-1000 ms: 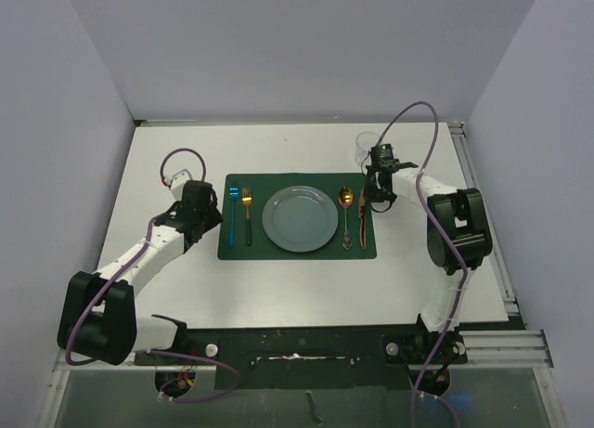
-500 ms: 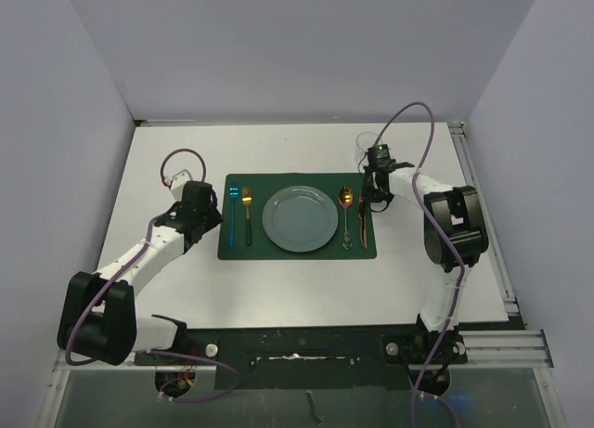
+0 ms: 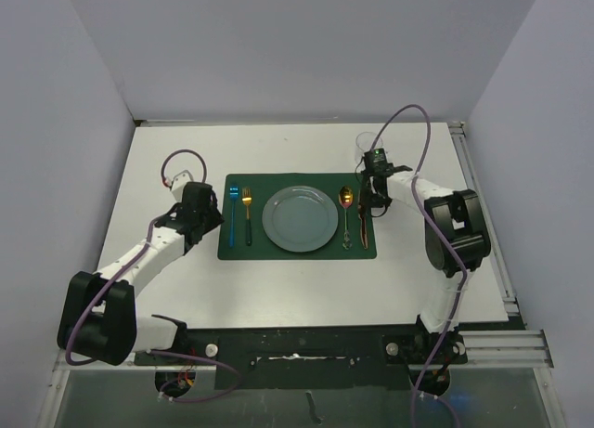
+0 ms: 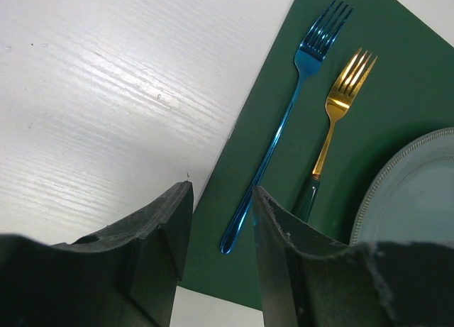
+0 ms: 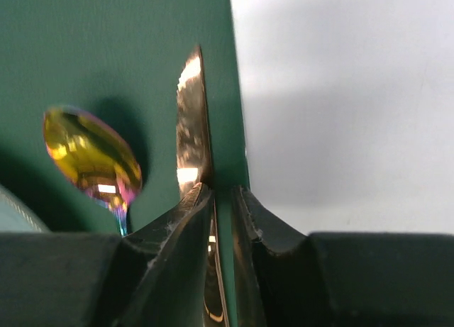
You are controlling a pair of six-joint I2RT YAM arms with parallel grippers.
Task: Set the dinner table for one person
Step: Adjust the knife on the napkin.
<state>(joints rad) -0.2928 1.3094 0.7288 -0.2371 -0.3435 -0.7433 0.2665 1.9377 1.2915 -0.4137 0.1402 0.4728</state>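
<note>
A dark green placemat lies on the white dinner table with a grey-blue plate in its middle. Left of the plate lie a blue fork and a gold fork. On the plate's right are an iridescent spoon and a copper knife, which lies flat near the mat's right edge. My right gripper straddles the knife's blade; its jaws stand slightly apart, and the blade rests against the left finger. My left gripper hovers open and empty over the mat's left edge.
A clear glass stands on the table just beyond my right gripper, off the mat's far right corner. Metal rails edge the table's right side. Grey walls close in the left, far and right sides.
The knife has come down from a tilt to lie straight along the mat's right edge. My right jaws have parted slightly and the wrist shifted a little to the left and nearer. The left arm has not moved.
</note>
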